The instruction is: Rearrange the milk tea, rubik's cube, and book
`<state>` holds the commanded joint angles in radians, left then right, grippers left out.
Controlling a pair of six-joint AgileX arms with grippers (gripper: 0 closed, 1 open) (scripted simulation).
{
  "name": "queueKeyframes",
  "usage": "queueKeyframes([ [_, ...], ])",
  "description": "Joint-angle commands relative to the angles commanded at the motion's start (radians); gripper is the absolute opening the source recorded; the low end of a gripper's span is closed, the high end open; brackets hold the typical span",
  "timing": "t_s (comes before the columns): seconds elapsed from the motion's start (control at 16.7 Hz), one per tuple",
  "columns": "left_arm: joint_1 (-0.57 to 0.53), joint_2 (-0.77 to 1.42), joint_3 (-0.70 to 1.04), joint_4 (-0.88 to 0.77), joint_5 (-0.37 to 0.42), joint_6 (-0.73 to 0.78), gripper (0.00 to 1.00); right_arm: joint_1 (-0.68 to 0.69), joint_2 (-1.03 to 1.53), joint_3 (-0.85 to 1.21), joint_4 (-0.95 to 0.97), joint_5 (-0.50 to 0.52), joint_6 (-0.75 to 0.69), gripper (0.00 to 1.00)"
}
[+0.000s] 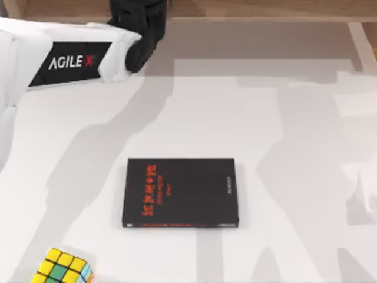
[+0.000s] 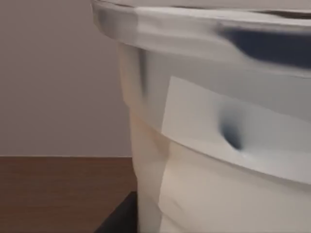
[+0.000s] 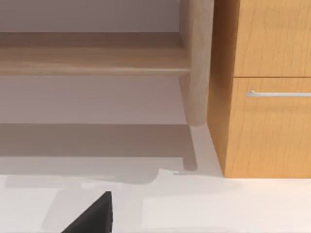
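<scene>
The left arm [image 1: 65, 59], white with an AGILEX label, is seen reaching in from the top view's left edge toward the far edge of the table [image 1: 283, 135]. Its dark left end effector [image 1: 138, 32] is located at the far left of the table, near the back edge. In the left wrist view a translucent cup with a clear lid rim and a white label, taken as the milk tea [image 2: 218, 160], is recorded very close to the camera; a dark finger tip [image 2: 119, 218] is seen just beside its lower wall. Whether the left end effector is clamped on the cup cannot be told.

A black book with red characters [image 1: 180, 193] is noted lying flat near the table's centre, spine toward the near edge. The rubik's cube [image 1: 62, 266], yellow with green, orange and light blue squares, is found at the near left corner, well apart from the black book and partly cut by the frame edge.

In the right wrist view one dark finger [image 3: 92, 216] of the right end effector is seen above the white table, facing a wooden cabinet [image 3: 262, 87] with a metal handle [image 3: 279, 93]; its opening cannot be told
</scene>
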<state>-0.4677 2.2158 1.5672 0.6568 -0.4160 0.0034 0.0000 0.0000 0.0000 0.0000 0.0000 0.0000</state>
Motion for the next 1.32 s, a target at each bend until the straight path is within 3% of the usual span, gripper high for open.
queueKeyframes([
  [0.66, -0.006, -0.017, -0.016, 0.007, -0.008, 0.004, 0.00, 0.000, 0.000, 0.000, 0.000, 0.000, 0.000, 1.00],
  [1.08, -0.068, -0.216, -0.312, 0.087, -0.072, 0.006, 0.00, 0.000, 0.000, 0.000, 0.000, 0.000, 0.000, 1.00],
  [1.32, -0.084, -0.261, -0.362, 0.107, -0.084, 0.005, 0.00, 0.000, 0.000, 0.000, 0.000, 0.000, 0.000, 1.00],
])
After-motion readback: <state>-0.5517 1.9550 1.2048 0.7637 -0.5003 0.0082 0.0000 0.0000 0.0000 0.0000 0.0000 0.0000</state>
